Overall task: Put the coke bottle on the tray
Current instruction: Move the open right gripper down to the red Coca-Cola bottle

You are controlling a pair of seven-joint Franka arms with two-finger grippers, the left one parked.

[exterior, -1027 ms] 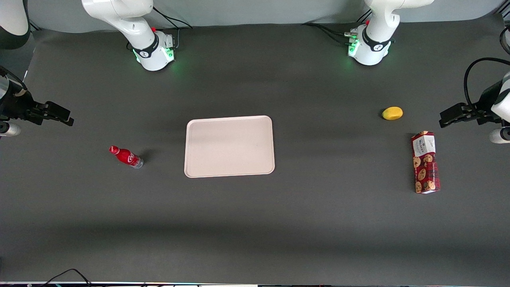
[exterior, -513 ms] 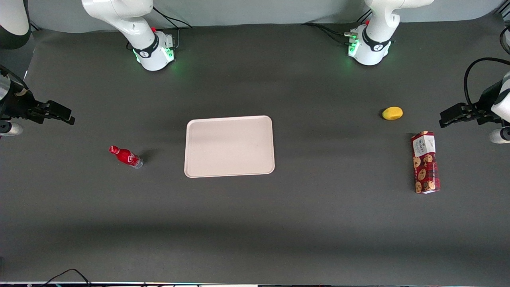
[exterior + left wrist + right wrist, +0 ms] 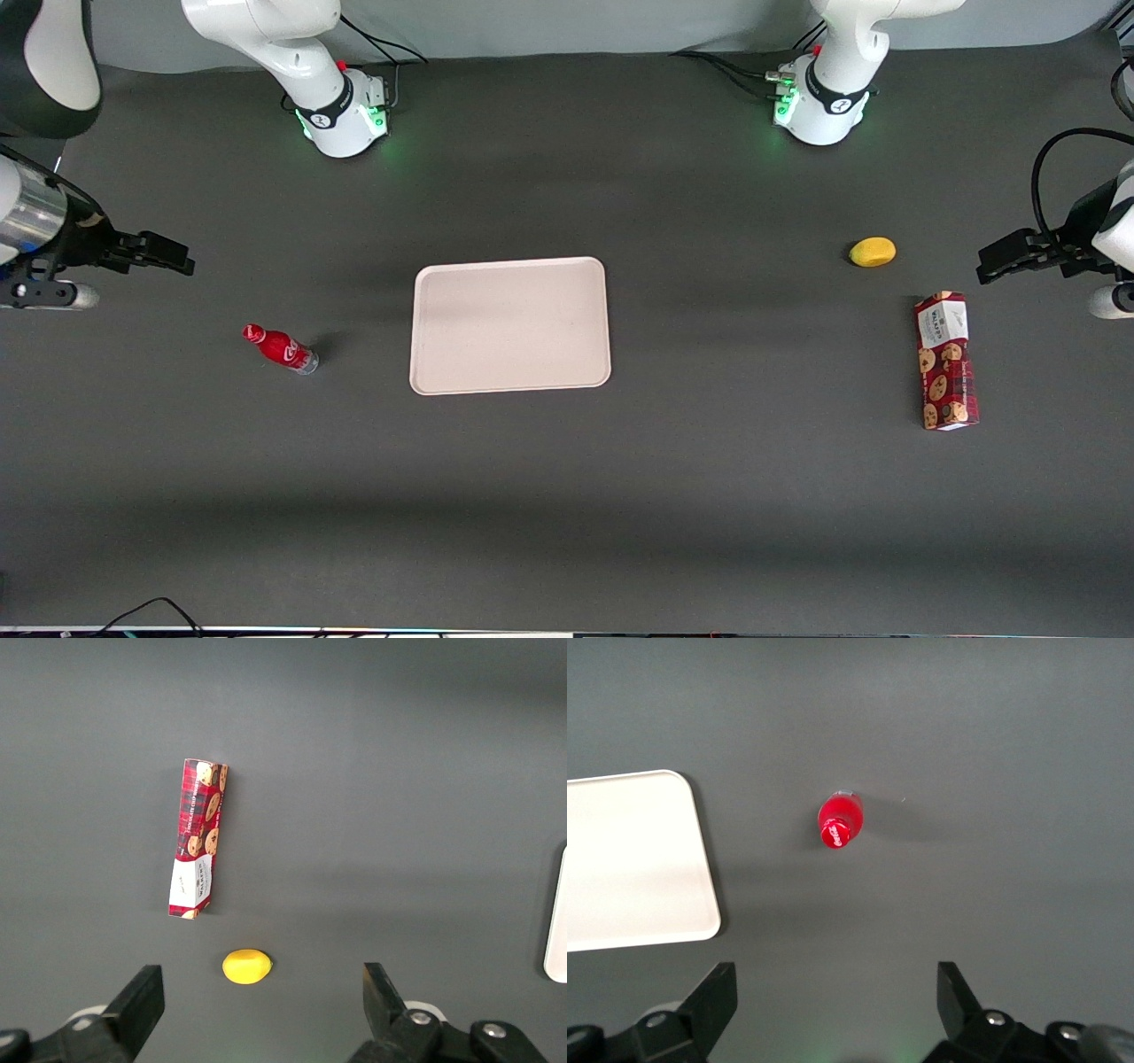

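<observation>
The small red coke bottle stands on the dark table toward the working arm's end, apart from the pale pinkish tray at the table's middle. From the right wrist camera I look down on the coke bottle cap-first, with a corner of the tray beside it. My gripper hangs above the table at the working arm's end, farther from the front camera than the bottle and well apart from it. Its fingers are spread wide with nothing between them, so the gripper is open.
A yellow lemon and a red cookie box lie toward the parked arm's end of the table. Both arm bases stand at the table edge farthest from the front camera. A cable runs along the nearest edge.
My gripper has moved a short way inward over the table toward the bottle. Bottle, tray, lemon and box have not moved.
</observation>
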